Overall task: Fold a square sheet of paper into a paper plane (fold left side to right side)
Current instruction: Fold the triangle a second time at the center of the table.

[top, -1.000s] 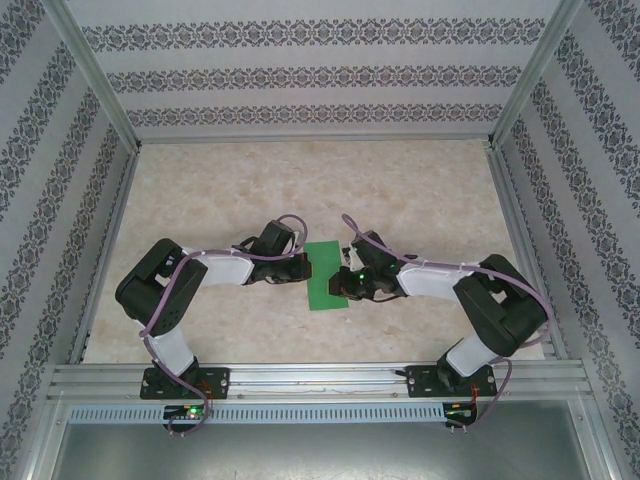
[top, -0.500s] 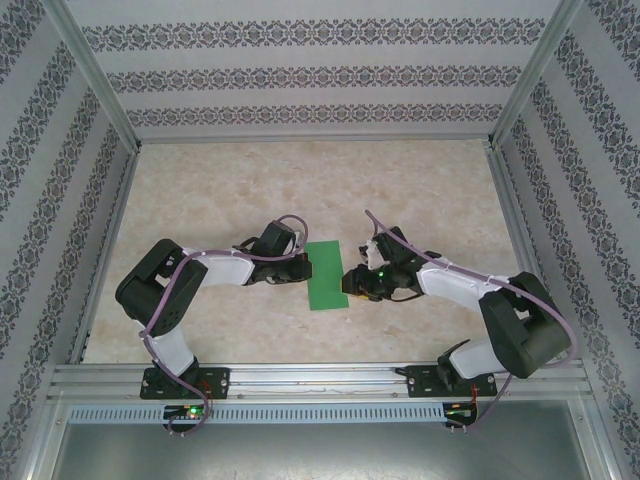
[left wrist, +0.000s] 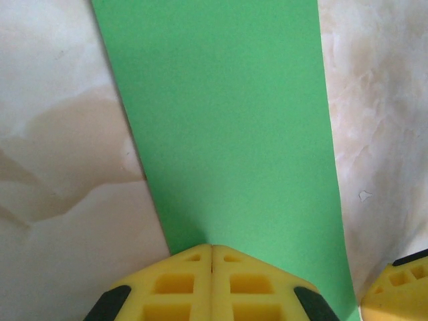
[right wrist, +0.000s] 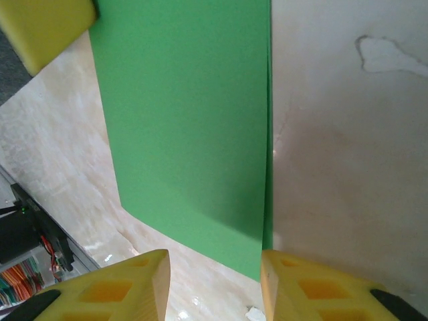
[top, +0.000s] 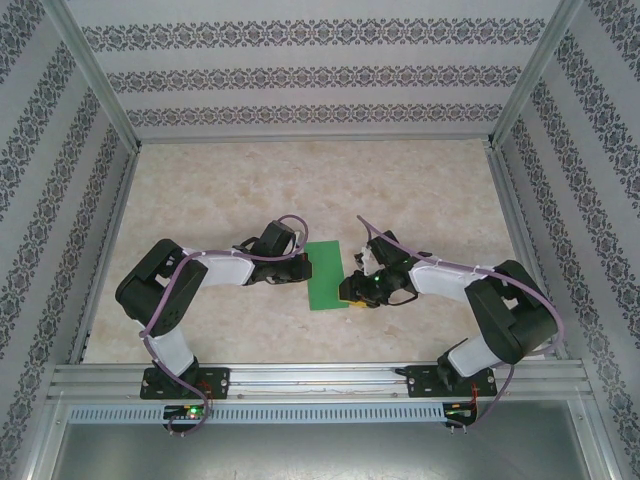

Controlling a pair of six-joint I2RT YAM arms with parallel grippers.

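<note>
The right gripper (top: 350, 290) has drawn back off the folded paper (top: 325, 274), jaws now spread just beside its near right corner, while the left gripper (top: 304, 268), fingers pressed together, sits at its left edge, so the left-to-right fold seems laid, awaiting creasing.

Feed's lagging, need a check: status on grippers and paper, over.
Left gripper shut, tips at left edge of paper. Right gripper open, at its near right corner. Paper folded in half, flat on table. Nothing blocking.
</note>
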